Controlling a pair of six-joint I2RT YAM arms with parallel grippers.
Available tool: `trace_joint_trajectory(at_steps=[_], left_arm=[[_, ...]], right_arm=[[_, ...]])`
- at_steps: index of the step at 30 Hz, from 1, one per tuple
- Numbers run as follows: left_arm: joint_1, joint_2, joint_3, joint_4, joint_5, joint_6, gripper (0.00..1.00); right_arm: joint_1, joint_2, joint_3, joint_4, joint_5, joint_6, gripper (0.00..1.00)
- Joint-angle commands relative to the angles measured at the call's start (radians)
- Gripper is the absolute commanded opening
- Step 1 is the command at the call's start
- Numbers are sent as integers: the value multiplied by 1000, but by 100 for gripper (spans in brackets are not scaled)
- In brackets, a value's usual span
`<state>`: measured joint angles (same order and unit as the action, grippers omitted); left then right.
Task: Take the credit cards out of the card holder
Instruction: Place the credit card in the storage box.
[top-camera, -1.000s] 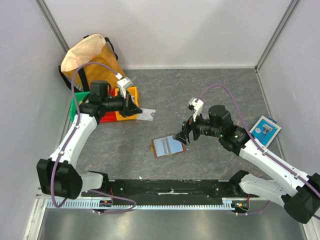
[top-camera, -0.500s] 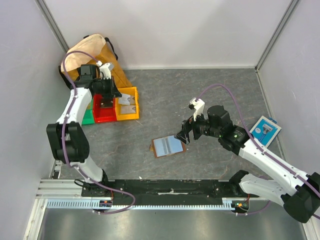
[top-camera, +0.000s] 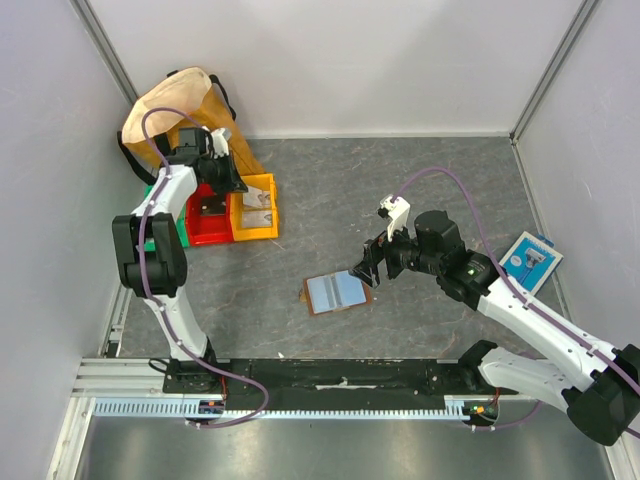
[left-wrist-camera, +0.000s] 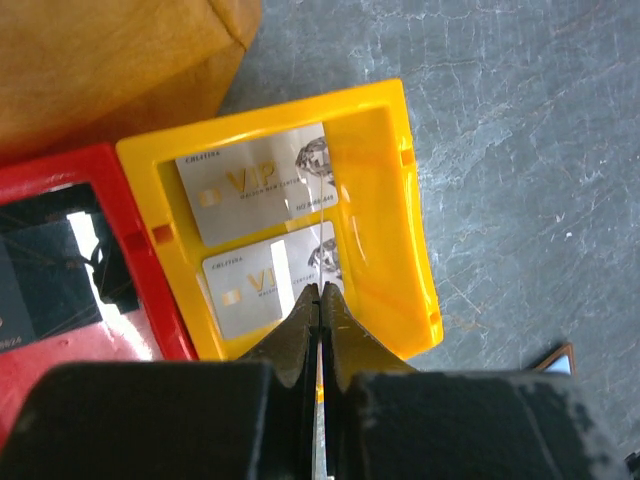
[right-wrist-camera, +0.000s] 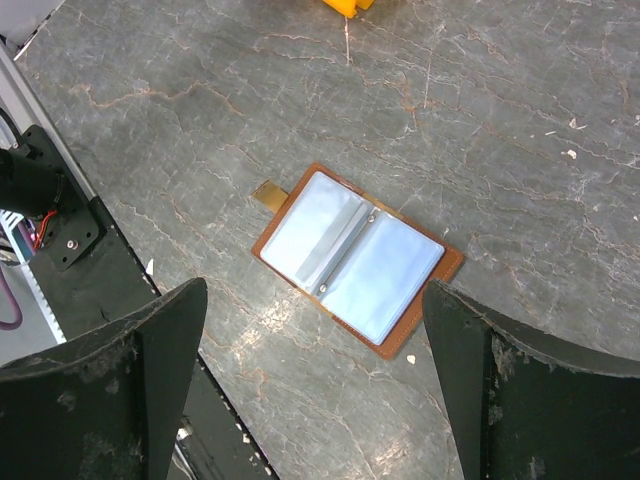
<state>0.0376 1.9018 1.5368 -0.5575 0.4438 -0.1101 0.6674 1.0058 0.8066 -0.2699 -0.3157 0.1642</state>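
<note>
Two silver credit cards (left-wrist-camera: 255, 195) lie face up in the yellow bin (left-wrist-camera: 405, 250), one above the other in the left wrist view, and both are printed with "VIP". At least one dark card lies in the red bin (left-wrist-camera: 160, 300) just to the left. Glare hides how many are there.

Three bins stand side by side at the upper left of the overhead view, in the order yellow, red and green (top-camera: 176, 238) from right to left. One brown paper bag (top-camera: 175, 105) stands behind them in the corner.

One card holder (right-wrist-camera: 355, 258) lies open flat on the grey counter (top-camera: 400, 180) near the middle of the overhead view. Its pale blue-grey inside faces up and its brown edge shows all round. No card shows in its two facing sleeves. One blue-and-white packet (top-camera: 529, 258) lies at the far right.

The left gripper (left-wrist-camera: 320, 300) hangs over the yellow bin with its jaws pressed together. A thin pale line runs along the seam and on past the tips, but it cannot be told whether that is a card seen edge-on.

The right gripper (top-camera: 364, 268) is above the right end of the card holder. Its jaws are spread wide and grip nothing. In its own wrist view the open holder lies between the two fingers (right-wrist-camera: 150, 360).
</note>
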Motion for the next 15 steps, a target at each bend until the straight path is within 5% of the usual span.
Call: trace_joint_trajectory(at_steps=[1, 9, 15], left_arm=[[-25, 45, 57, 96, -31, -60, 2], [-79, 138, 118, 126, -83, -83, 3], [-87, 126, 132, 111, -203, -83, 22]], right_arm=[[0, -4, 8, 17, 12, -3, 95], [0, -3, 8, 14, 15, -3, 95], [0, -4, 6, 14, 21, -2, 95]])
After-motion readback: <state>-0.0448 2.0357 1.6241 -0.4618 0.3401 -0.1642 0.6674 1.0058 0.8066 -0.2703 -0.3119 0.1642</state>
